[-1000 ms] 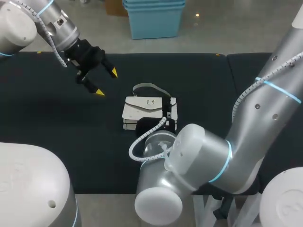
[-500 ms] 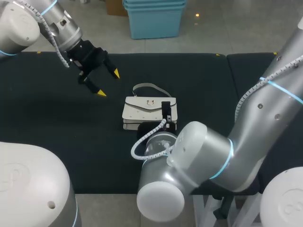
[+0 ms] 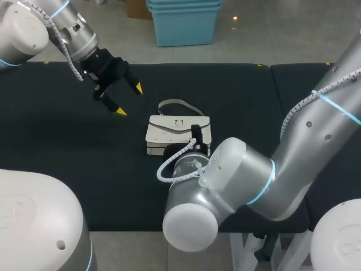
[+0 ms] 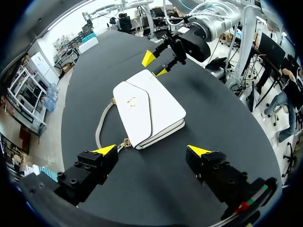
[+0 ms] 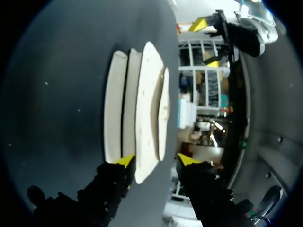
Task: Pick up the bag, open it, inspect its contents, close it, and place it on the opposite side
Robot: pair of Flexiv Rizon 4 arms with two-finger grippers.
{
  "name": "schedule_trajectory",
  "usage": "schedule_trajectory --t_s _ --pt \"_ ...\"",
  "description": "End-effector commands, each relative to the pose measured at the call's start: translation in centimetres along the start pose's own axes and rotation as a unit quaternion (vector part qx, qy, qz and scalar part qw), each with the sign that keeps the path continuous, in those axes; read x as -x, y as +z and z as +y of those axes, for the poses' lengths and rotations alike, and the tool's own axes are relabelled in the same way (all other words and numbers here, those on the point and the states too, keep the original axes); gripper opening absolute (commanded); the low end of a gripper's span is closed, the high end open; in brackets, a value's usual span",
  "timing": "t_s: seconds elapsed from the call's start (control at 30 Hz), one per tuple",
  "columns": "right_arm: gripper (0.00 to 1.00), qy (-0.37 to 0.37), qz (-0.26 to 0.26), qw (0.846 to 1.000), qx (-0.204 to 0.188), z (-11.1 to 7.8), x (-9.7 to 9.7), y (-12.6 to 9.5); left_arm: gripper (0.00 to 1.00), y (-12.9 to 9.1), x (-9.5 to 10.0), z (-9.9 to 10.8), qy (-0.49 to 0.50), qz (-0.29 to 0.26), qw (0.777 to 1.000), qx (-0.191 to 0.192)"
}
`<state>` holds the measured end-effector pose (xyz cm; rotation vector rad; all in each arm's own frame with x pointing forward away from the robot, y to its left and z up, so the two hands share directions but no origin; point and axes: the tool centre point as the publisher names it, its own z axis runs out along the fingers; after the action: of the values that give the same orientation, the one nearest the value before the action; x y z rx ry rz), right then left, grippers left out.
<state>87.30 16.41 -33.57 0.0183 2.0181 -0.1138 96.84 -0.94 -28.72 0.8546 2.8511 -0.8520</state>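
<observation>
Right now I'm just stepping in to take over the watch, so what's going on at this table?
A white handbag lies flat on the black table, its flap closed and its strap curled on the far side. The right pincer is down at one end of the bag, open fingers either side of that edge, not clamped. The left pincer hangs open above the table, clear of the bag. Nothing is lifted yet.

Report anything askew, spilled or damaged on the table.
Nothing stands out. The white bag lies flat and closed, its strap looped beside it. The left gripper hangs open apart from it; the right gripper is open at its edge.
</observation>
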Motion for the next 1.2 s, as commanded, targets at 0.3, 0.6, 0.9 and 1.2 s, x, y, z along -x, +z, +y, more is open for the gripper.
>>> schedule_trajectory --t_s 0.3,0.6,0.9,1.2 --pt "0.46 0.004 0.018 1.000 0.000 -1.0 -0.7 1.5 1.00 0.3 -0.1 0.1 -0.003 0.002 1.000 0.001" --pt "0.40 0.013 0.031 0.999 0.008 -0.9 -1.6 2.6 1.00 0.5 -0.1 -0.3 0.002 0.002 1.000 -0.003" --pt "0.07 0.016 0.033 0.999 0.011 -0.9 -2.0 3.2 1.00 0.8 -0.2 -0.6 0.020 0.000 1.000 -0.001" --pt "0.00 0.026 0.031 0.999 0.015 -0.7 -2.4 2.9 1.00 1.4 -0.8 -2.0 0.078 -0.068 0.995 -0.009"
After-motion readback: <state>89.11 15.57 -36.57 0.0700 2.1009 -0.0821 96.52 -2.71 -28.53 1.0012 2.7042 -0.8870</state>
